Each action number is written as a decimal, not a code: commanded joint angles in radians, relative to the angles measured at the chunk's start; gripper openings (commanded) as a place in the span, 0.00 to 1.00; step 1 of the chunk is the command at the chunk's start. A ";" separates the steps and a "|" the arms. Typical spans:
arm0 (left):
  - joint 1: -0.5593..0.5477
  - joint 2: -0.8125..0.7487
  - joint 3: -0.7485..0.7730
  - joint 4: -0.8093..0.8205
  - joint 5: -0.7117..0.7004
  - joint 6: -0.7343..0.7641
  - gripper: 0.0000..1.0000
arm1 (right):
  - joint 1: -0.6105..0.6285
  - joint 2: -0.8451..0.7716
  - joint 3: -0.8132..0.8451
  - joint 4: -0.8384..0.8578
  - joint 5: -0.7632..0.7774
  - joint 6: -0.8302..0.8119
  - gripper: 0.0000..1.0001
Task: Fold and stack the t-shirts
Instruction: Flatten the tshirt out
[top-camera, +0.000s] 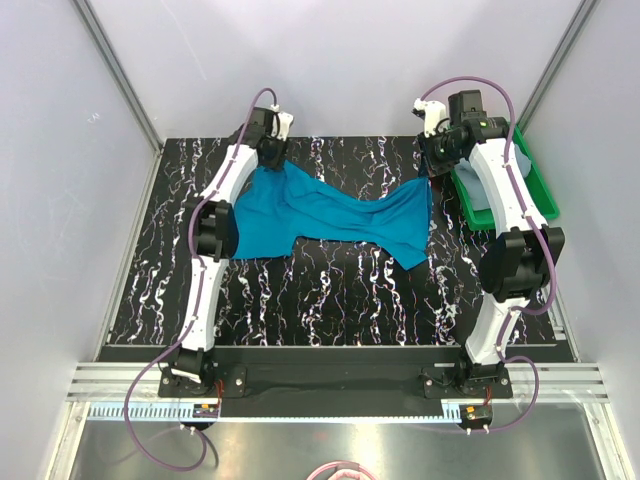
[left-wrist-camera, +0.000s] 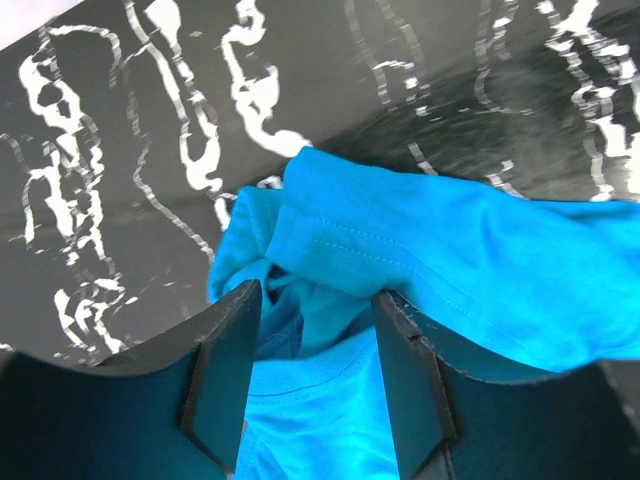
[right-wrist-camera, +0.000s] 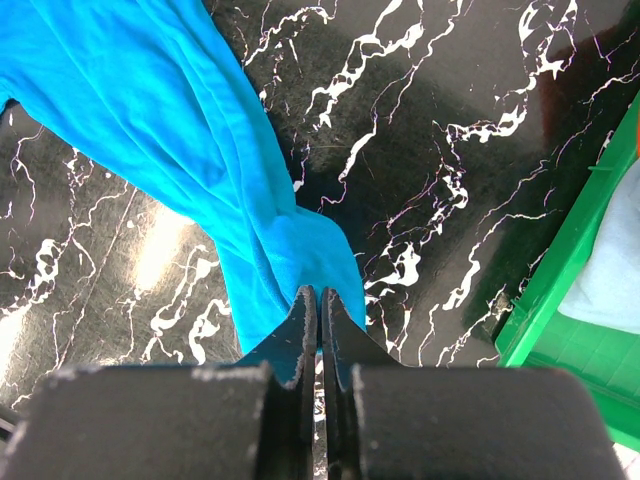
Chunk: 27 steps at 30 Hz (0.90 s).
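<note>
Teal-blue t-shirt (top-camera: 330, 212) | right gripper (right-wrist-camera: 319, 293) pinching edge | left gripper (left-wrist-camera: 318, 300) astride bunched corner, hold unclear | tray (top-camera: 543, 195) part-hidden

No readable text, label or number anywhere.

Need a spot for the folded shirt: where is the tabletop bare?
The widest bare patch of table lies between the teal t-shirt and the arm bases. A narrower strip runs behind the shirt's middle, along the far edge. The right side is crowded: the green tray and the right arm over it.
</note>
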 joint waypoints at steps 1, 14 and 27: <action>-0.007 -0.068 0.023 0.058 0.052 -0.028 0.54 | 0.013 -0.022 0.018 0.019 0.018 -0.013 0.00; -0.039 -0.229 0.002 0.053 0.178 -0.251 0.54 | 0.012 -0.020 0.015 0.023 0.017 -0.016 0.00; -0.009 -0.114 -0.008 0.088 0.110 -0.269 0.53 | 0.013 -0.040 -0.026 0.025 0.043 -0.030 0.00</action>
